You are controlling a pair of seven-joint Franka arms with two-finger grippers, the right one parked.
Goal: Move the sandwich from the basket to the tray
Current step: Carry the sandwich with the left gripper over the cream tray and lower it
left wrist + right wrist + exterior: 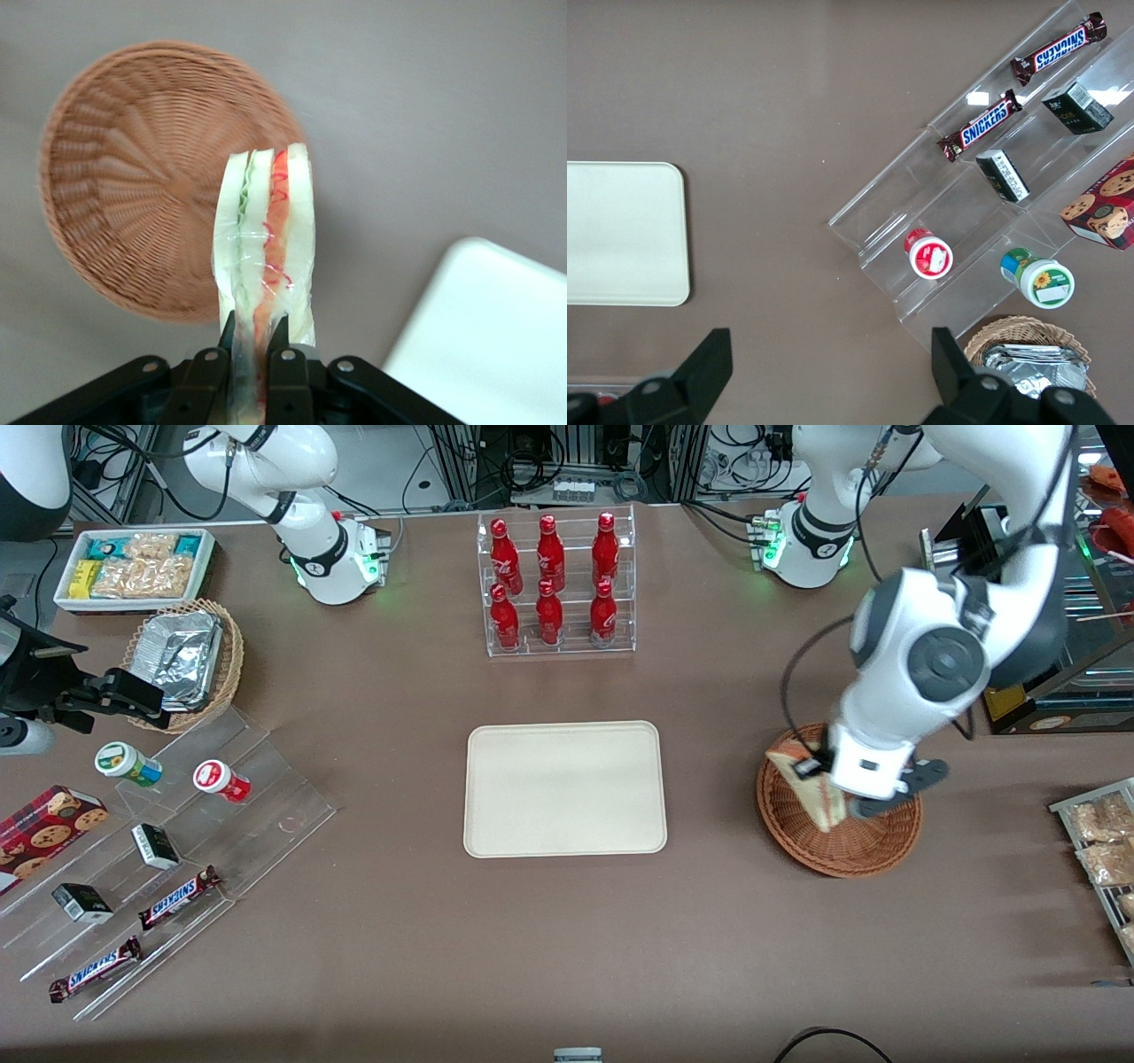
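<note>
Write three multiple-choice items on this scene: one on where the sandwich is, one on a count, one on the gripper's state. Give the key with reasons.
1. Where is the sandwich?
A. flat on the tray
B. held in the gripper above the basket
C. on the bare table

2. How many red bottles stand in the clear rack?
A. four
B. six
C. eight

3. What is the gripper's state?
A. shut on the sandwich
B. open and holding nothing
C. shut on the basket's rim

Key: 1 B, the wrist view shows the wedge between the fingers with the basket below it. 2 B, two rows of three. 3 A, both fingers press the sandwich's wrapped end.
</note>
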